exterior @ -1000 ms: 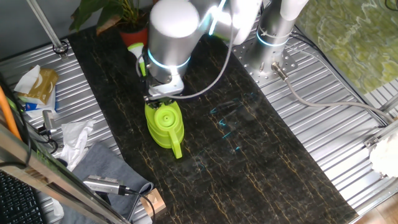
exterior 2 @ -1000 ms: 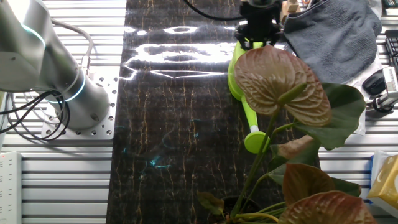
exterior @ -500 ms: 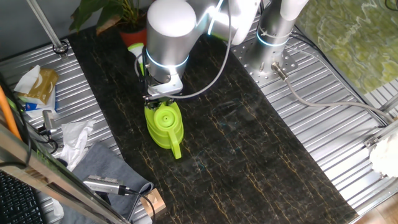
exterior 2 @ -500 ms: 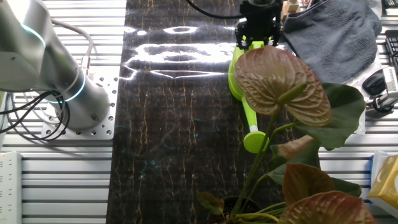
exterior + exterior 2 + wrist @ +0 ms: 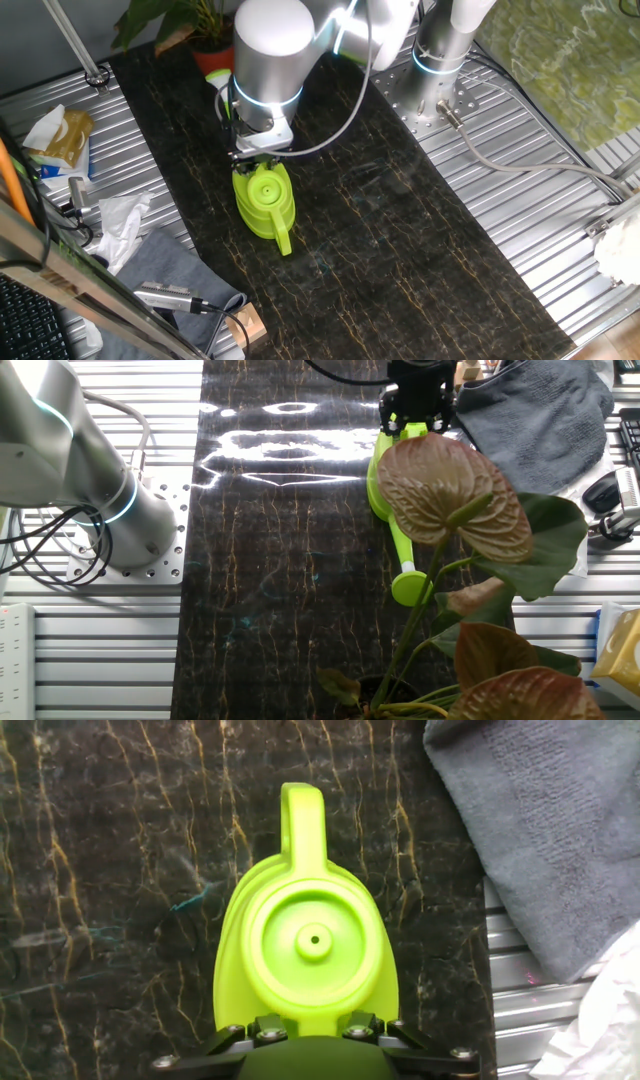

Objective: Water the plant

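Sitting at the far end of the dark marble mat [image 5: 400,250], the plant [image 5: 190,25] has its red-orange pot [image 5: 213,47] close to the mat's end edge, leaves hanging out past it. In the other fixed view the leaves [image 5: 450,485] fill the near corner and cover part of the watering can.

Watering can [image 5: 266,203] lies mat-inward of the pot, spout rose [image 5: 219,78] toward the plant, handle [image 5: 302,815] pointing away from it. Clear gap between rose and pot.

Gripper [image 5: 257,155] is directly above the can at its spout end, arm [image 5: 270,60] over the stretch between can and pot. Hand view shows the can's round cap [image 5: 314,942] centred below, finger hardware at the bottom edge around the can's neck. Can't tell whether the jaws are actually clamped on it or just straddling.

Room: mat is bare on the can's side facing the arm base [image 5: 440,70], and beyond the handle. Opposite side is tight: grey towel [image 5: 540,830] near the mat edge beside the handle, white crumpled paper [image 5: 125,225] and a bag [image 5: 60,135] on the ribbed metal table [image 5: 540,200] beyond.
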Available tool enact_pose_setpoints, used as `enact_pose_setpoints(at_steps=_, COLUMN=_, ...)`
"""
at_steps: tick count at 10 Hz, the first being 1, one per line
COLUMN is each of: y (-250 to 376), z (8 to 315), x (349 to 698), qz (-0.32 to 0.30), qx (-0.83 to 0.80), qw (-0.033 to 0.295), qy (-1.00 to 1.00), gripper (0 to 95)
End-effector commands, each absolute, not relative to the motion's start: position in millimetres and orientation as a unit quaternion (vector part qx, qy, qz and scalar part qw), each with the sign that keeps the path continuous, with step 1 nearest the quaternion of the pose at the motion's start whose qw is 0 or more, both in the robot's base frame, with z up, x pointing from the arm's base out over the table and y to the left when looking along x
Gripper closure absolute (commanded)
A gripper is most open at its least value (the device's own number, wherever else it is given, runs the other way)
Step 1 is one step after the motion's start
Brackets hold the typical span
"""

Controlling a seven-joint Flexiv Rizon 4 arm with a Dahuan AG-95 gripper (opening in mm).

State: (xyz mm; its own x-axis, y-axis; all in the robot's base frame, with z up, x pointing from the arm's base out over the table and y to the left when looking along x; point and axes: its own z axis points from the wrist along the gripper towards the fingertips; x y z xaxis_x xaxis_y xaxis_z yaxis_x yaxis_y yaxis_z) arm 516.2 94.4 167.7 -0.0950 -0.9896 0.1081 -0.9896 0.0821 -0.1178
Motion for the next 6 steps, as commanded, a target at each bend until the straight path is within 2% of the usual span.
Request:
enact_pose_setpoints(at_steps=1, y=95, z=174, x=516, qz=0.079, qx=0.672, qw=0.001, qy=-0.737, gripper=38.0)
enact_pose_setpoints(at_steps=3, y=97, z=185, x=516, qz=0.08, qx=0.668, qw=0.003, qy=-0.739, gripper=38.0)
enact_pose_setpoints(at_steps=6, y=99, z=211, x=513, qz=0.085, qx=0.639, qw=0.005, qy=-0.764, gripper=95.0)
